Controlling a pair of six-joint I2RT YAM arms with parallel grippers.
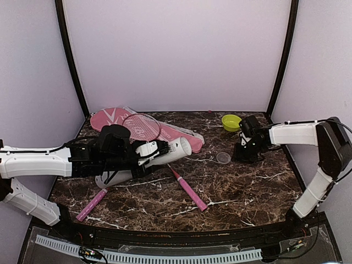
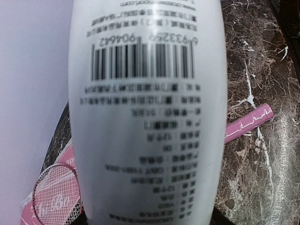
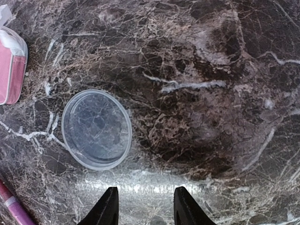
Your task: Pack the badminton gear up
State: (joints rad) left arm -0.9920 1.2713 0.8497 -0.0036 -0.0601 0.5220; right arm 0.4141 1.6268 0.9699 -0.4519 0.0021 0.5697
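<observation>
left tool (image 1: 140, 159) hugs the tube (image 1: 179, 147) mid-body, probably light and crushable, so go gentle; right tool (image 3: 145, 206) sits half-open, empty, lid (image 3: 97, 129) at 10 o'clock

Table (image 1: 247, 187): dark brown marble top with white veins.
Pink racket cover (image 1: 107, 118): flat at the far left corner, running along the far edge toward the centre.
Racket head (image 1: 141, 126): rests on the cover, not on the bare top.
Left pink handle (image 1: 91, 204): flat, slanted, near the left end of the near edge.
Centre pink handle (image 1: 192, 193): flat, slanted, mid-table, toward the near edge.
Clear round lid (image 1: 223, 158): flat, right of centre, apart from everything else.
Lime-green bowl (image 1: 231, 122): upright, near the far right corner.
White tube (image 1: 148, 162): slanted over the left half; contact with the top not clear.
</observation>
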